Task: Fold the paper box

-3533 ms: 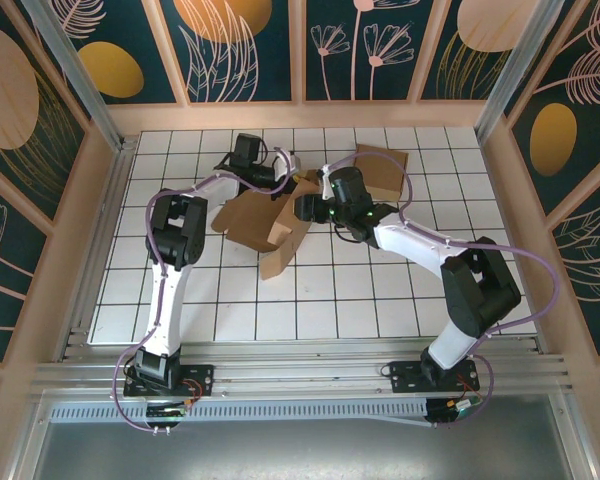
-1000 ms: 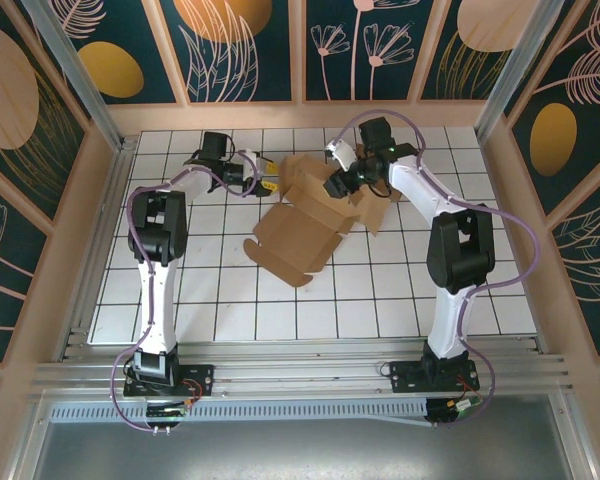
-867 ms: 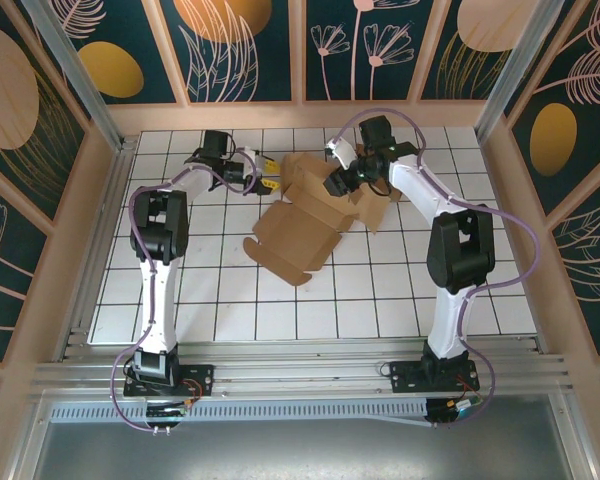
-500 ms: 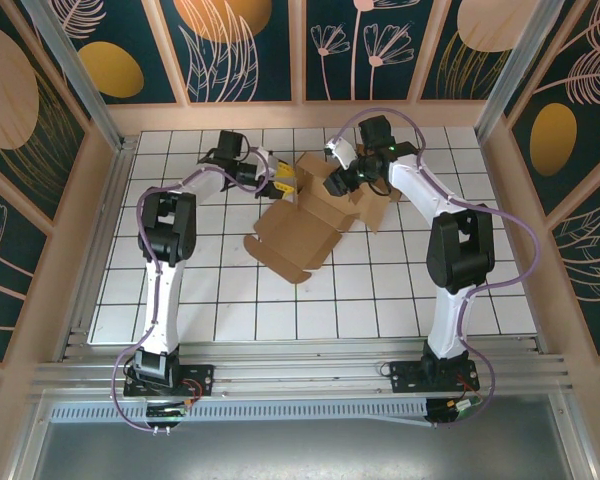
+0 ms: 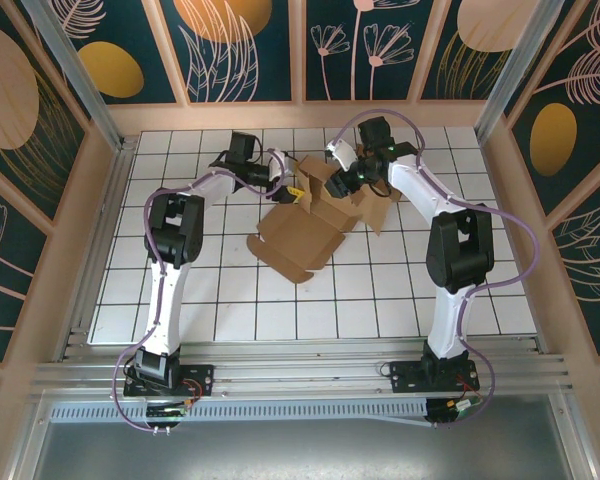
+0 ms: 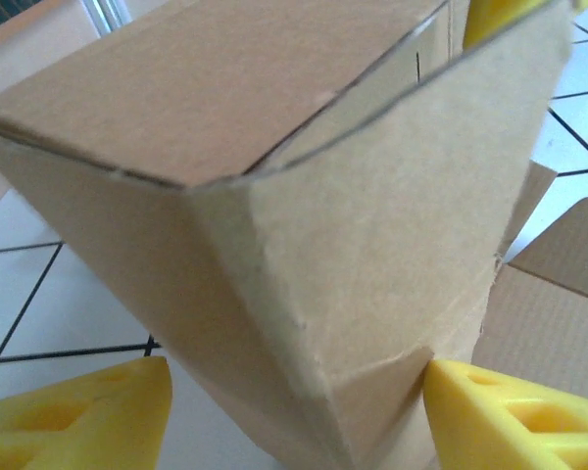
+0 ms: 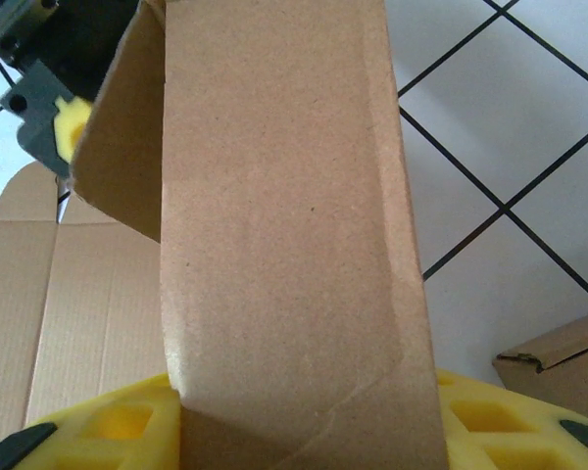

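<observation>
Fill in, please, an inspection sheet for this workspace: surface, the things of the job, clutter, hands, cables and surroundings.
Surface: white tiled table, flat, no stains seen.
Job's things: brown paper box, half folded, its far end raised between the two hands.
Clutter: a second cardboard piece near the right hand; whether it is joined to the box, I cannot tell.
Hands: left hand open, its yellow fingers on either side of a folded corner of the box; right hand shut on an upright flap of the box.
Cables: purple cables run from the bases up to both hands, clear of the box.
Surroundings: patterned walls on three sides; metal rail at the near edge.
</observation>
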{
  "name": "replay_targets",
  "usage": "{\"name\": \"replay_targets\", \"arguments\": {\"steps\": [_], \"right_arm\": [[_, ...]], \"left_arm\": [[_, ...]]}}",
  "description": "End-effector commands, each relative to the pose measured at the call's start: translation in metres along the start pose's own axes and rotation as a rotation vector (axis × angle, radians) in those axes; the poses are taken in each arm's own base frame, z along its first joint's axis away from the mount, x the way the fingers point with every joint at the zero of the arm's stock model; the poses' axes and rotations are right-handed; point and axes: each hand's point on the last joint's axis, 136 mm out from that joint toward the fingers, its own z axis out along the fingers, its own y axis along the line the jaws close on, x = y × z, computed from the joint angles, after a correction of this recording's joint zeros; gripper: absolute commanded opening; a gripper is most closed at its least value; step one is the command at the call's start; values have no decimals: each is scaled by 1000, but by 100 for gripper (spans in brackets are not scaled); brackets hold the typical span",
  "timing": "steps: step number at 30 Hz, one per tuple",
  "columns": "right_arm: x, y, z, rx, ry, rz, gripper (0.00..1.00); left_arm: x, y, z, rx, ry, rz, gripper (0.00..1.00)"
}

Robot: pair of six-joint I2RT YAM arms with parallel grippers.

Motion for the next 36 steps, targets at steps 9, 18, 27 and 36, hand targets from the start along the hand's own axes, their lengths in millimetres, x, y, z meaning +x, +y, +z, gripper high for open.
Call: {"name": "replay_targets", "arguments": {"steps": [9, 18, 27, 36], "right_arm": [[-27, 13, 0, -39, -83, -62, 43], [-32, 7, 1, -15, -102, -39, 43], [-39, -3, 2, -71, -158, 116, 44], [-41, 0, 4, -85, -171, 146, 44]], "left_arm": [[-16, 31, 8, -104, -59, -196, 63], [10, 50, 19, -299, 96, -327, 46], [22, 72, 13, -476, 167, -391, 48], [18, 87, 16, -635, 158, -455, 44]]}}
